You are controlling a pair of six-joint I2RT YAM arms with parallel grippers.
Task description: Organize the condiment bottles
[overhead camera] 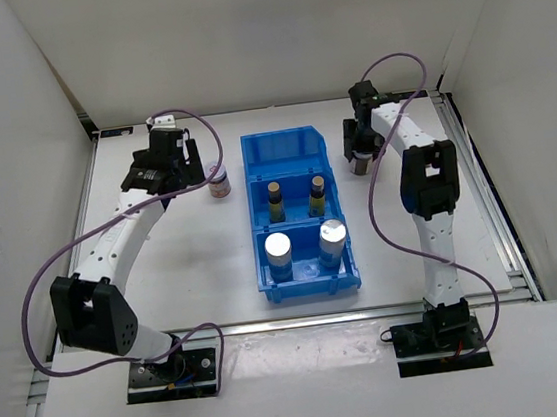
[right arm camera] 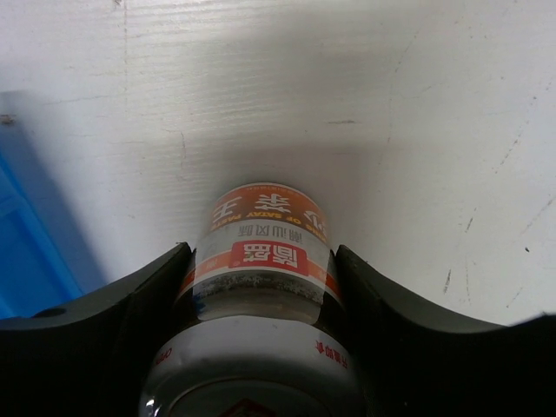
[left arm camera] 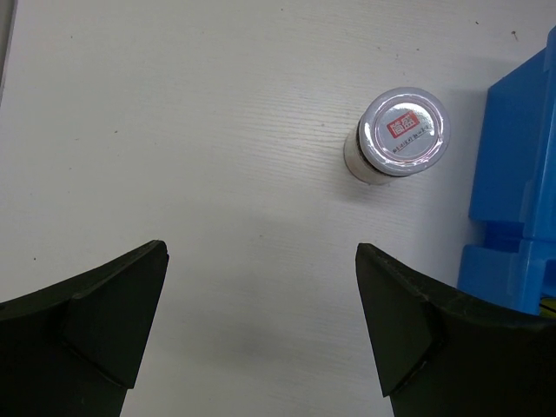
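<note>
Right arm [overhead camera: 426,177] stretched forward, fingers [right arm camera: 104,321] apparently pinching jar [right arm camera: 261,261], left fingers [left arm camera: 95,304] spread

Plain white walls [overhead camera: 239,42] box in a white table [overhead camera: 185,269] edged with metal rails [overhead camera: 301,319], evenly lit.

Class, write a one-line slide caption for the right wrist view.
Right claw grips a squat jar on the white table, blue bin at the left edge.

Blue bin [overhead camera: 285,152], white table [overhead camera: 185,269], and a jar [right arm camera: 261,261] banded with an orange and red label.
</note>
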